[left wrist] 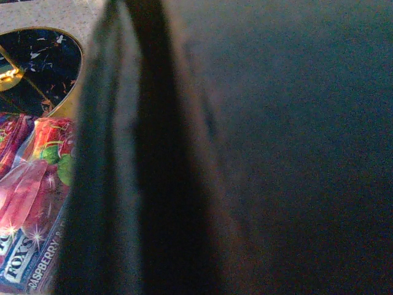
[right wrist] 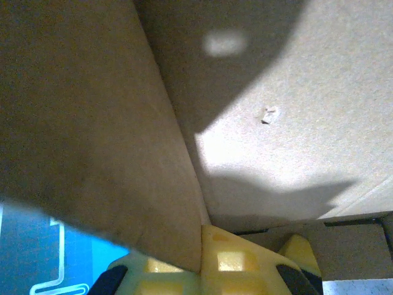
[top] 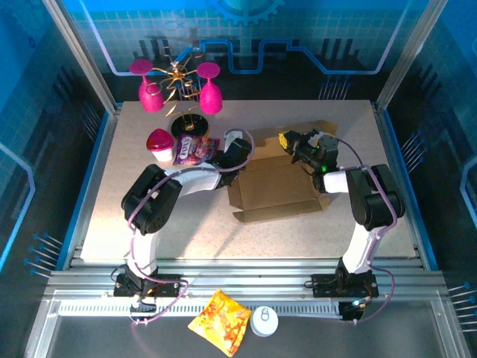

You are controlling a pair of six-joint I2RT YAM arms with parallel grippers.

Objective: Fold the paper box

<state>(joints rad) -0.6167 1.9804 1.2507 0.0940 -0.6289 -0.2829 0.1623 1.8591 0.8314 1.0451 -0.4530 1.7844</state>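
Top external view: we see the paper box (top: pixel 277 188) lying half open in the middle of the table (top: pixel 179 231). The right gripper (top: pixel 286 140) is clenched on its back flap — the left gripper (top: pixel 240 146) is at the box's left back corner, but we cannot tell whether it grips.

I'm looking at the speckled beige table (top: pixel 149 224). The brown paper box (top: pixel 276 190) sits right of centre, flaps partly raised. To its far left lies a purple snack packet (top: pixel 195 149), just beside a white cup with a pink lid (top: pixel 159 145). A gold stand of pink glasses (top: pixel 177 74) stands behind them.
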